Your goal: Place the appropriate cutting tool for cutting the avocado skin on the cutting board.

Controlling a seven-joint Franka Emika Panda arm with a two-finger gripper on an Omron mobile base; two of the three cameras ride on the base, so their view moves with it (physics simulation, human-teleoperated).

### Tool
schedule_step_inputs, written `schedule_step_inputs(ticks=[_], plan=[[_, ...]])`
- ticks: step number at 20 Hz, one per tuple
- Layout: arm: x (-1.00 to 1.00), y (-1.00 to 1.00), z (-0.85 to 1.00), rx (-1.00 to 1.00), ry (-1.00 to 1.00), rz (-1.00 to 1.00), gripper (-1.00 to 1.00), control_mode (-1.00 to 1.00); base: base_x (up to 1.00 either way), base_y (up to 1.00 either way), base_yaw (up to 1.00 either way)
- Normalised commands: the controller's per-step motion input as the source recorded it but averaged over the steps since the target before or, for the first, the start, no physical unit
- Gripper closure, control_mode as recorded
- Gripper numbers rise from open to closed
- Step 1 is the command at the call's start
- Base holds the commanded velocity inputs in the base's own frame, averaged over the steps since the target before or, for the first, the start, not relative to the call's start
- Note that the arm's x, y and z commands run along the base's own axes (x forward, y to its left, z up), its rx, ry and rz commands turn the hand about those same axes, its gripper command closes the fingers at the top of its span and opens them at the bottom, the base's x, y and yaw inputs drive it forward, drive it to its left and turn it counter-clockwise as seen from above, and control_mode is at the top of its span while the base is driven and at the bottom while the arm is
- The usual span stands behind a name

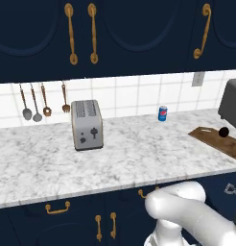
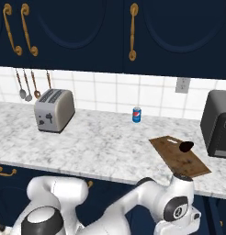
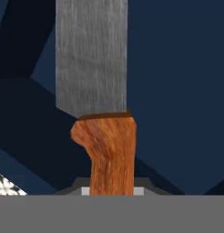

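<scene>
Off to the left of the tool sit the toaster point(image 2: 53, 110) and blue can point(image 2: 137, 114), then the cutting board point(image 2: 179, 156) on the counter point(image 2: 96, 147) with the avocado point(image 2: 185, 146) on it, up ahead. Knife point(image 3: 98, 91) rising straight out of the tool point(image 3: 112, 191), apparently clamped on the wooden handle point(image 3: 109, 154), though finger spread hidden. Judged stiff, light, blade-heavy and smooth: best held low on the handle, never the blade.

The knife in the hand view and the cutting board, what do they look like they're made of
The knife: its blade looks like brushed grey steel, matte with fine vertical streaks; its handle looks like reddish-brown wood, with wavy grain. The cutting board: apparently wood, flat, brown and dull, faintly mottled; the avocado lies on it. All is rendered, so these are looks only.
</scene>
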Motion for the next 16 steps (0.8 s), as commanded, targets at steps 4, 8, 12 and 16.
schedule_step_inputs(ticks=[4,8,12,16], plan=[[-0.29,0.15,1.00,0.00,0.05,0.16,1.00,-1.00,0.00,0.00,0.00],[0.03,0.00,1.00,0.00,0.00,0.12,1.00,-1.00,0.00,0.00,0.00],[0.26,-0.01,1.00,0.02,0.00,0.06,1.00,-1.00,0.00,0.00,0.00],[0.64,-0.23,1.00,0.07,0.00,0.08,1.00,-1.00,0.00,0.00,0.00]])
